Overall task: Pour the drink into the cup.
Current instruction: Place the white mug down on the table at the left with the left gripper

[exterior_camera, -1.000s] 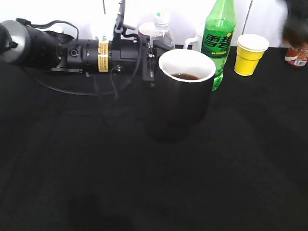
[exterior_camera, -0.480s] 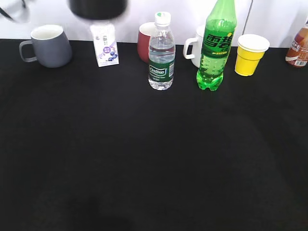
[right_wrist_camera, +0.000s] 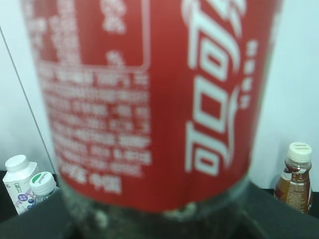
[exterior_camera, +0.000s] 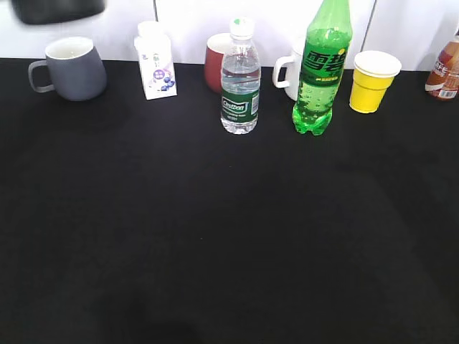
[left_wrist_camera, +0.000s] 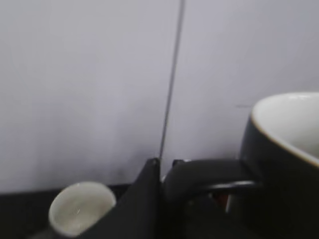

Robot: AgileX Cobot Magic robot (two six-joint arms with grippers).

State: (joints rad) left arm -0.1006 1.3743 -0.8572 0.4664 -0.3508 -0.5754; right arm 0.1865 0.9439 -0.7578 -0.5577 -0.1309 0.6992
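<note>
In the left wrist view my left gripper [left_wrist_camera: 162, 174] is shut on the black handle [left_wrist_camera: 209, 177] of the cup [left_wrist_camera: 284, 149], a black mug with a white inside, held up in front of the white wall. In the exterior view the cup is only a dark blur [exterior_camera: 57, 8] at the top left edge, above the grey mug. In the right wrist view my right gripper [right_wrist_camera: 159, 226] is shut on the drink bottle [right_wrist_camera: 149, 99]. Its red label fills the view, with clear, grey-green plastic below. This bottle and my right gripper are outside the exterior view.
Along the back of the black table [exterior_camera: 229, 236] stand a grey mug [exterior_camera: 68, 68], a milk carton [exterior_camera: 156, 61], a red mug [exterior_camera: 214, 61], a water bottle [exterior_camera: 240, 79], a white mug [exterior_camera: 289, 68], a green soda bottle [exterior_camera: 323, 64], a yellow paper cup [exterior_camera: 373, 79] and a brown-liquid bottle [exterior_camera: 445, 68].
The left arm lifted the cup from mid-table up out of the exterior view, then moved it left along the top edge. The dark blur at the top right is gone.
</note>
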